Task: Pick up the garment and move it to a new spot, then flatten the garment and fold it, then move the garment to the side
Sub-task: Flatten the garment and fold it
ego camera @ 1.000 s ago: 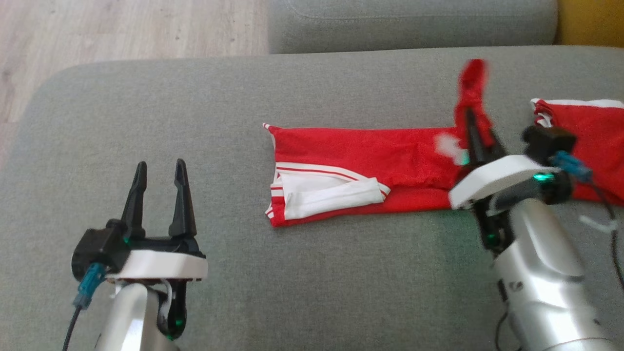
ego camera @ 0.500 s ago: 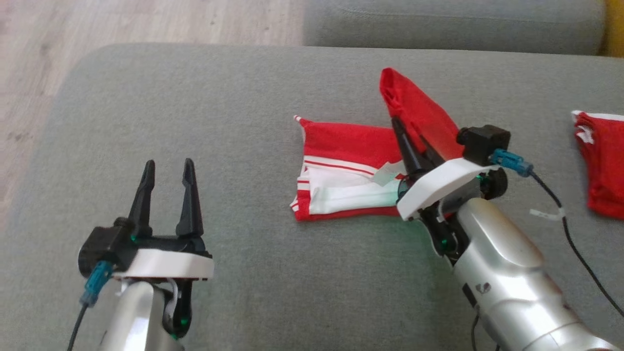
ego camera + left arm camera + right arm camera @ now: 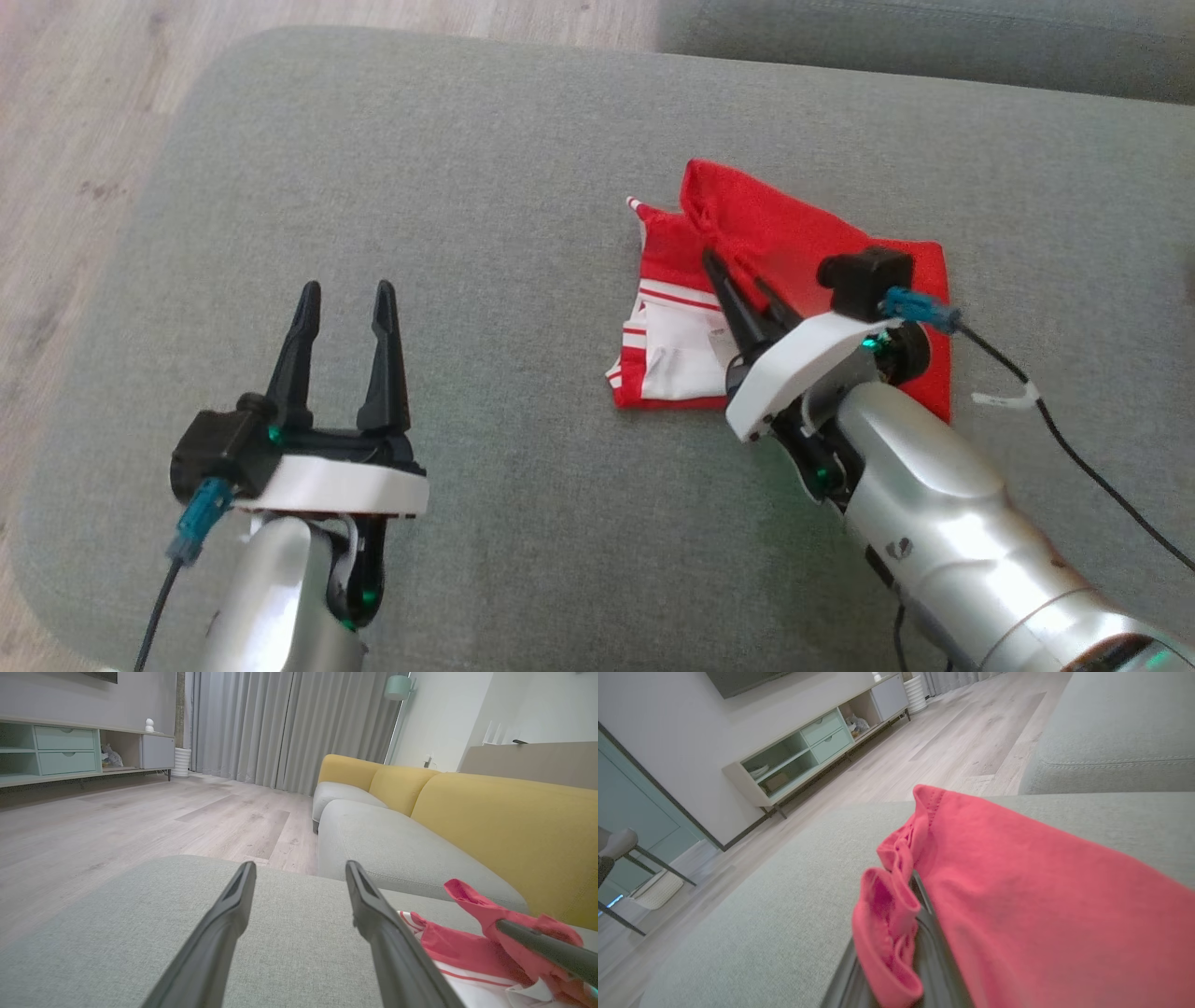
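Red garment (image 3: 822,243) sits right of centre on the grey cushion (image 3: 467,187), partly doubled over itself. The right tool (image 3: 735,271) is together, clamped on a red flap of it. In the right wrist view the fabric is bunched around the fingers and drapes off to that view's right. The flap looks lifted off the lower layer, not laid on it yet.

Key relation: the lower layer's white-banded end points to the robot's left, and the pinched edge sits above it, slightly farther from the robot. So the free end lies left of the right tool, and the crease is on its right, by the forearm. My read is mid-fold. The next move would be a short carry left and down so the held edge lands near the white bands, then release.

Left tool (image 3: 346,285) is apart and empty, over bare cushion well to the left of the garment. Its wrist view has the garment at lower right. The right arm is clearly nearer; the left is only needed if the lower layer drags.

Risk: the bunched pinch may land creased.
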`<state>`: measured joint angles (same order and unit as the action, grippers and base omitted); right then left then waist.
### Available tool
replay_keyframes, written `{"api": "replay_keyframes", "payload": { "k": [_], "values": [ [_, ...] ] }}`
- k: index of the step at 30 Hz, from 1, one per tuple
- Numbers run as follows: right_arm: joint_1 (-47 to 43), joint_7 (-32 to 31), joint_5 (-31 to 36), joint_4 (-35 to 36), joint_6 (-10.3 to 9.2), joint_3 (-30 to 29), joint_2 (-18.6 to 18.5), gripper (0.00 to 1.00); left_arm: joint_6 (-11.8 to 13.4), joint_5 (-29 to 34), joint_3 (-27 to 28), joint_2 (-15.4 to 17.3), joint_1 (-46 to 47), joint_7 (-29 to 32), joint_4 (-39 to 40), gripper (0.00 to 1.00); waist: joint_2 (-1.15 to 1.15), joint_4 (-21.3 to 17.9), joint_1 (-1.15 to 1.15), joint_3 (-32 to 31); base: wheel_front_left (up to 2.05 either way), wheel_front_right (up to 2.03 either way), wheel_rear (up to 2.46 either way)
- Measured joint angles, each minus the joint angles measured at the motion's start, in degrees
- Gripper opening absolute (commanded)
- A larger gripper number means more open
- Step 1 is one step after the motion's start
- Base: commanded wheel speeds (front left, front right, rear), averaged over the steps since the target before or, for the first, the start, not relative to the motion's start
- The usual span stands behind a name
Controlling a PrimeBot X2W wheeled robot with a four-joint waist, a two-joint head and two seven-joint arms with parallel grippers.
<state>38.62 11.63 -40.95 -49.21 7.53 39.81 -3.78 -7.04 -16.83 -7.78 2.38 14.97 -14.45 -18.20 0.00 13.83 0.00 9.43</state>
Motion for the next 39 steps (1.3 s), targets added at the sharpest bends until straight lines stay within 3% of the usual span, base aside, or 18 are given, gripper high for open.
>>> {"api": "replay_keyframes", "payload": {
  "k": [10, 11, 19, 23, 26, 31, 34, 39],
  "values": [
    [0.0, 0.5, -3.2, -0.4, 0.0, 5.4, 0.0, 0.0, 0.5, -0.4, -0.6, 0.0, 0.0, 0.0, 0.0, 1.0, 0.0, 0.5, 0.0, 0.5, 0.0, 0.0, 0.0],
    [0.0, 0.8, -3.2, -0.4, 0.0, 6.0, 0.0, 1.0, 0.5, -0.4, -0.7, 0.0, 0.0, 0.0, -0.1, 1.0, 0.0, 0.4, 0.0, 0.5, 0.0, 0.0, 0.0],
    [0.2, 2.2, -10.4, 5.2, 0.0, 9.3, -0.1, 1.0, 0.6, -0.4, -1.1, 0.0, 0.1, 0.0, -0.3, 1.0, 0.0, -0.9, 0.0, 0.3, 0.0, 0.0, 0.0],
    [1.7, 2.6, -10.4, 5.5, 0.0, 5.7, -0.1, 1.0, 0.6, -0.3, -0.1, 0.0, 0.1, 0.0, 0.0, 1.0, 0.0, -2.4, 0.0, -0.2, 0.0, 0.0, 0.0],
    [2.7, 2.6, -4.4, 5.8, 0.0, -2.2, -0.1, 1.0, 0.6, -0.3, 0.5, 0.0, 0.1, 0.0, 0.3, 1.0, 0.0, -3.7, 0.0, -0.7, 0.0, 0.0, 0.0],
    [0.5, 2.7, 11.4, 7.8, 0.0, -18.0, -0.3, 1.0, 0.6, -0.3, 0.6, 0.0, 0.0, 0.0, 1.1, 1.0, 0.0, -5.9, 0.0, -1.9, 0.0, 0.0, 0.0],
    [-4.2, 2.8, 20.3, 11.5, 0.0, -25.5, -0.9, 1.0, 0.6, -0.3, 0.7, 0.0, -0.4, 0.0, 1.2, 1.0, 0.0, -7.2, 0.0, -2.7, 0.0, 0.0, 0.0],
    [-14.2, 2.7, 28.6, 17.0, 0.0, -34.5, -0.8, 1.0, 0.6, -0.3, 0.9, 0.0, -2.0, 0.0, 1.6, 1.0, 0.0, -9.3, -0.01, -3.8, 0.0, 0.0, 0.0]
  ]
}}
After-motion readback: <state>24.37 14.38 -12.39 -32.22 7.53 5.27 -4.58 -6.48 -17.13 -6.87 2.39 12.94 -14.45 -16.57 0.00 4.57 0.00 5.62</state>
